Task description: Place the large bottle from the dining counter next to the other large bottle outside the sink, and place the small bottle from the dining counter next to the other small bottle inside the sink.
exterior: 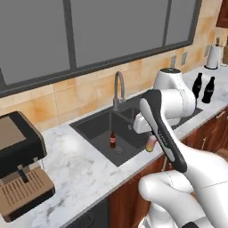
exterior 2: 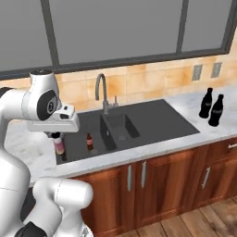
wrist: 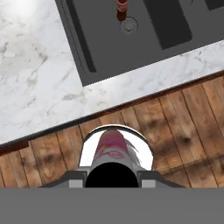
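The jaws (wrist: 111, 173) are gripping the small pink bottle (wrist: 112, 153), carrying it above the floor just off the desk (wrist: 39, 87) edge, short of the sink (wrist: 109, 52). The other small bottle (wrist: 122, 8) is standing by the drain. 2 large bottles (exterior 2: 211, 107) are standing together outside the sink, so that half looks done; only the drop-in remains.

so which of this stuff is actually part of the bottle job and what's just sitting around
Job:
- pink small bottle held in the claw
- small brown bottle in the sink
- two large dark bottles on the counter

Lying about:
- coffee machine
- faucet
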Robot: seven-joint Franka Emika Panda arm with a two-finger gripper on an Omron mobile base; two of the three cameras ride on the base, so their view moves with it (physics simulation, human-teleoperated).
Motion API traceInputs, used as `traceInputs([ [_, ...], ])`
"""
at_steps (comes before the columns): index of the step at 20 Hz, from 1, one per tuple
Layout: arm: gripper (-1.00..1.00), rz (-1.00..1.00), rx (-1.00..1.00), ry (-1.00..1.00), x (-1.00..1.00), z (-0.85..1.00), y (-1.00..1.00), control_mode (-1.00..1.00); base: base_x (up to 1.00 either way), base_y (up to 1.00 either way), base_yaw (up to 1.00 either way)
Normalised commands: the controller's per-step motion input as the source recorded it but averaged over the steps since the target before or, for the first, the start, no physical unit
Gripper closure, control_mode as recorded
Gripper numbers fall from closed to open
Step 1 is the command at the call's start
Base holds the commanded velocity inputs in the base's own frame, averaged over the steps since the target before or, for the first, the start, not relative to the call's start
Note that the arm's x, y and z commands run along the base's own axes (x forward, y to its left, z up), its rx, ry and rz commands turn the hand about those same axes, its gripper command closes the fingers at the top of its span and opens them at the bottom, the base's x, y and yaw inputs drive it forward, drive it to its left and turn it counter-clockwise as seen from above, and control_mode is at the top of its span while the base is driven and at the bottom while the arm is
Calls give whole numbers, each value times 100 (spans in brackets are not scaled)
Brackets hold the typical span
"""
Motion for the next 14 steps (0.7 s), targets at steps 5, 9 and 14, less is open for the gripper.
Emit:
traceInputs([
  [5,100,0,0,0,0,0,0,100,31,-27,36],
  [9,100,0,0,0,0,0,0,100,31,-37,31],
  [14,100,0,0,0,0,0,0,100,17,-51,20],
])
